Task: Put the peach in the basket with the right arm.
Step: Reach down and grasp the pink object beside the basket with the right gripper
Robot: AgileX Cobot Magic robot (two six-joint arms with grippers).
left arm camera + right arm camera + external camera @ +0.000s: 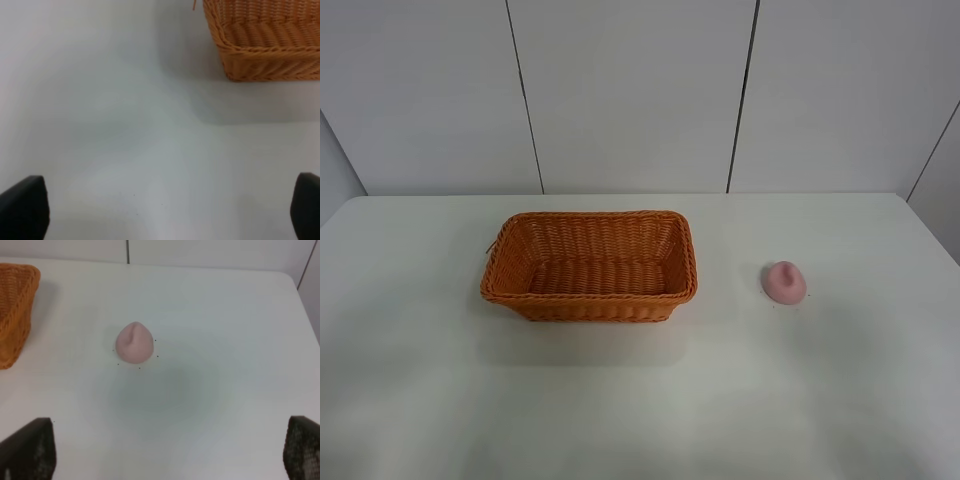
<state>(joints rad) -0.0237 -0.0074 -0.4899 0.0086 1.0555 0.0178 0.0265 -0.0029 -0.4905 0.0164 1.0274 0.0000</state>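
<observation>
Well, the table [420,400] has the basket [590,214] sitting near its middle, empty, and the peach [784,282] sits well apart from it on the right side, tip up. The right gripper [165,447] is nearer, its fingers [30,450] wide apart with the peach ahead of the gap, not touched; the left gripper [160,205] is also spread, holding nothing. Only their tips show, and no arm shows from up high.

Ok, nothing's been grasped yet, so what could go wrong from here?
1. The peach is rounded with a pointed tip, so it may roll or squirt out as the open right pincer closes.
2. The basket stands apart to its left in the high view; a low carry could clip the raised rim.
</observation>
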